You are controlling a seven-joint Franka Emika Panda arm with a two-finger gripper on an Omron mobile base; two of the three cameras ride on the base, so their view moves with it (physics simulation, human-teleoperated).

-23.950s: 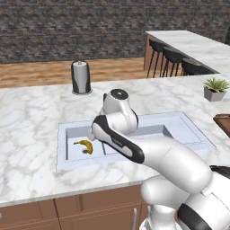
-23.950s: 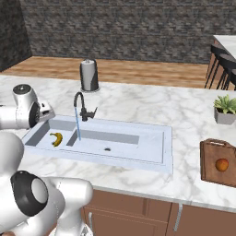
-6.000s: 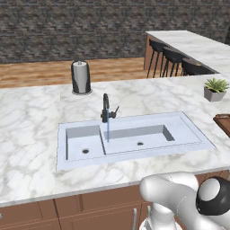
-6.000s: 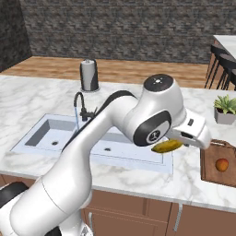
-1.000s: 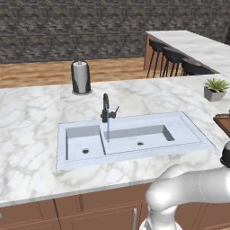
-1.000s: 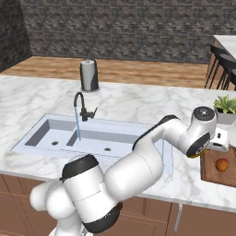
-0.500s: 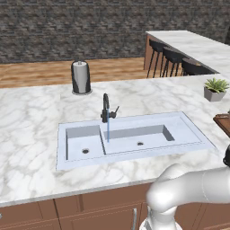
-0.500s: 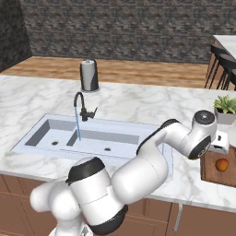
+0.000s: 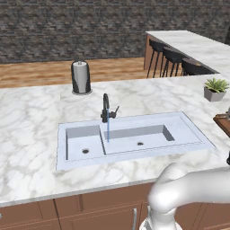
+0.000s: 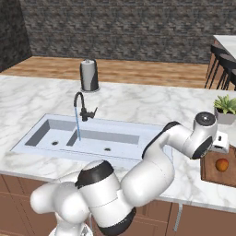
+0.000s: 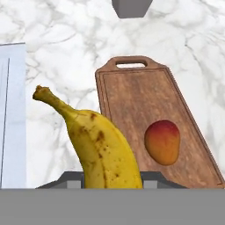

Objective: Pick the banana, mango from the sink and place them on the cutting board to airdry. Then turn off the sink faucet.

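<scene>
The yellow banana [image 11: 102,147], brown-speckled with a dark stem tip, stands close before the hand camera with my gripper [image 10: 221,143] shut on its lower end. Beyond it on the marble lies the dark brown cutting board [image 11: 132,94] with the orange-red mango [image 11: 162,142] on its near right part. From the right base view my arm reaches far right, the hand at the left edge of the cutting board [image 10: 213,177], just above the mango [image 10: 222,164]. The sink [image 10: 129,137] holds no fruit. A thin blue stream runs from the dark sink faucet [image 10: 83,108].
A grey potted plant [image 10: 225,109] stands behind the board, its pot [image 11: 132,7] just past the board's handle. The dark paper-towel holder [image 9: 81,77] is behind the sink on the counter. Bar stools [image 9: 173,60] line the far counter at right.
Long ago the banana lay in the sink's small basin; now it is in my gripper beside the board. Over the last second the hand has crept slightly right, toward the board.
</scene>
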